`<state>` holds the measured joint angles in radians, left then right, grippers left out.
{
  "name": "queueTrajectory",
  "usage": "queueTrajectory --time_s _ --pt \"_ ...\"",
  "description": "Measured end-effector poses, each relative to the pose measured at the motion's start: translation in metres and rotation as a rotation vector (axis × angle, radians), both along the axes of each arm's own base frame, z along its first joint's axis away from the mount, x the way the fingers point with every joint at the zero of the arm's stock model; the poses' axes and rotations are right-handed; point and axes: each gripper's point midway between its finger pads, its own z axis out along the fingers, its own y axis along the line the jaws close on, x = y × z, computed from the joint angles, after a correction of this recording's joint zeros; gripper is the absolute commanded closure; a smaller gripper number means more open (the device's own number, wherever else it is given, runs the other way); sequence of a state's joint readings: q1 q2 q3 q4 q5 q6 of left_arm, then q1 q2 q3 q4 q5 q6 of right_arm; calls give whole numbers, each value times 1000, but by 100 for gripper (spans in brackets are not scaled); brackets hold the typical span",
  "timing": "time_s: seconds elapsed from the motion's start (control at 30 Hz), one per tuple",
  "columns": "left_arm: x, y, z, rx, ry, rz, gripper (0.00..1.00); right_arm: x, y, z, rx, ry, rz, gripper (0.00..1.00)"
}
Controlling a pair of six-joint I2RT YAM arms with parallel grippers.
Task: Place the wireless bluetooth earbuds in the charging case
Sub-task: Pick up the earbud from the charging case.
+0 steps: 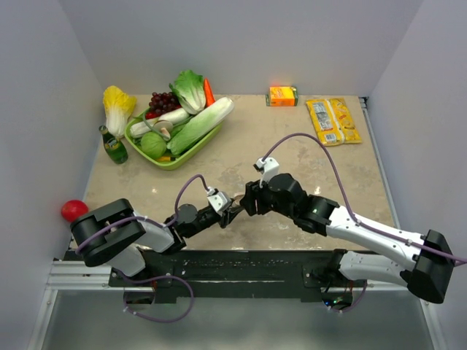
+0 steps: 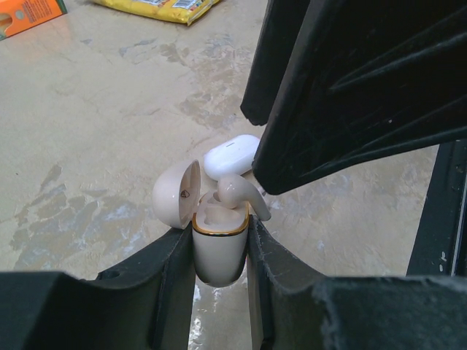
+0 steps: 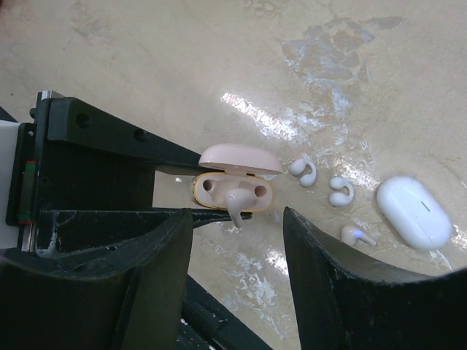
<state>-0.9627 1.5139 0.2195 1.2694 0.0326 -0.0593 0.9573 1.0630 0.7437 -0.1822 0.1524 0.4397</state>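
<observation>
Cream charging case [image 2: 217,259] clamped in left tool [image 2: 219,235], one earbud [image 3: 236,200] in it, three earbuds [image 3: 303,170] [image 3: 340,191] [image 3: 357,235] loose, right tool [image 3: 237,219] apart.

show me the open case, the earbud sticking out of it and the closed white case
open charging case [image 2: 217,255]: left wrist view, lower body
earbud [image 2: 233,189]: left wrist view, rounded head
closed white case [image 3: 414,211]: right wrist view, top face

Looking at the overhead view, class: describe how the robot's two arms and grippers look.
The left arm and right arm match: matte black joints, glossy white link shells, a lavender-grey cable looping along each, a small white camera block at the wrist. The left gripper and right gripper have black wedge-shaped fingers, pale-scuffed.
</observation>
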Motion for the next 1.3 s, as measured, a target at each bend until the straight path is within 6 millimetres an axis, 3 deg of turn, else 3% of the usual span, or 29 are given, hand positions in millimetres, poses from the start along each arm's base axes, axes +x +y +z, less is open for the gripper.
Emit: queueTrajectory --time_s 0.3,1.3 --pt "-1 0 -1 2 2 -6 100 2 7 -16 -39 37 12 46" --pt "-6 3 -7 11 17 -16 100 9 16 -34 -73 61 10 57"
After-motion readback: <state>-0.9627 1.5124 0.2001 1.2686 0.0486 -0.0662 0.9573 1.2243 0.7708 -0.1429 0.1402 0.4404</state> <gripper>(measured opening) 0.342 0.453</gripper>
